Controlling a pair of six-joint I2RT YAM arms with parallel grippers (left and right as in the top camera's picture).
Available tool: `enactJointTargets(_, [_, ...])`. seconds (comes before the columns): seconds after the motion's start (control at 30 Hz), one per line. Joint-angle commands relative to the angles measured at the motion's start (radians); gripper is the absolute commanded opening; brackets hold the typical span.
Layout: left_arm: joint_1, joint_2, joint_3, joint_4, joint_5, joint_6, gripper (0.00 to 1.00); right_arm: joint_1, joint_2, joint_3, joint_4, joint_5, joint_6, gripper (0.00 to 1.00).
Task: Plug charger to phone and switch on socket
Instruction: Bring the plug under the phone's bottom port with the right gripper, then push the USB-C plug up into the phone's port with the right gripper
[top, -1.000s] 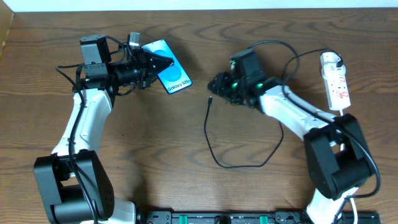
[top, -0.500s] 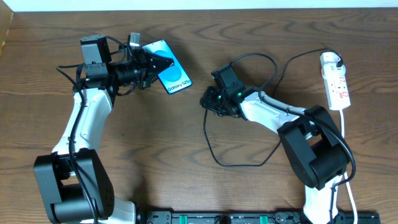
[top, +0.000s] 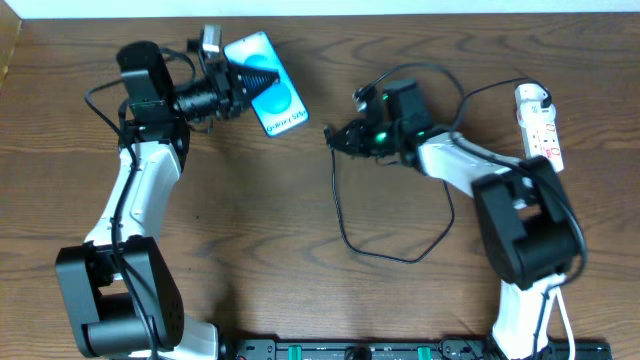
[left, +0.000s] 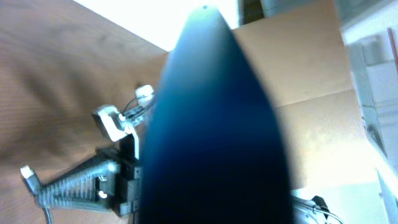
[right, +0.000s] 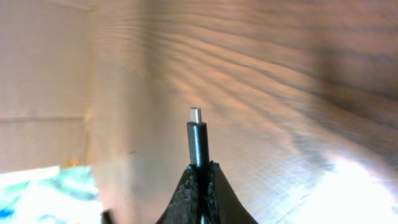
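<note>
My left gripper (top: 250, 80) is shut on the phone (top: 272, 92), blue screen up, at the table's back left. In the left wrist view the phone (left: 217, 130) is a dark blue blur that fills the middle and hides the fingers. My right gripper (top: 338, 136) is shut on the charger's connector tip, right of the phone and apart from it. In the right wrist view the black connector (right: 197, 144) sticks out between the closed fingers (right: 200, 171). The black cable (top: 345, 225) loops across the table. The white socket (top: 540, 130) lies at the far right.
The socket's white cord (top: 556, 215) runs down the right side toward the front edge. A black rail (top: 400, 350) lines the table's front edge. A white surface lies behind the table.
The left gripper has lifted and turned the phone toward the back. The right gripper has picked up the connector and moved it toward the back, dragging the cable loop with it.
</note>
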Motion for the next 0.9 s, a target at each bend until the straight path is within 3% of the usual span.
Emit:
enactJointTargets(0.0, [0.006,-0.008,0.022,0.202,0.048,-0.248,0.07,-0.002,-0.165,0.002,0.007,-0.199,-0.059,0.01])
enactJointTargets(0.1, [0.006,-0.008,0.022,0.312,0.01,-0.352,0.08,0.004,-0.253,0.002,0.007,-0.254,-0.058,0.01])
enactJointTargets(0.2, [0.006,-0.008,0.022,0.312,-0.045,-0.402,0.07,0.009,-0.325,0.002,0.006,-0.293,-0.054,0.01])
enactJointTargets(0.87, [0.006,-0.008,0.022,0.312,0.037,-0.323,0.07,0.099,-0.363,0.002,0.037,-0.32,0.005,0.01])
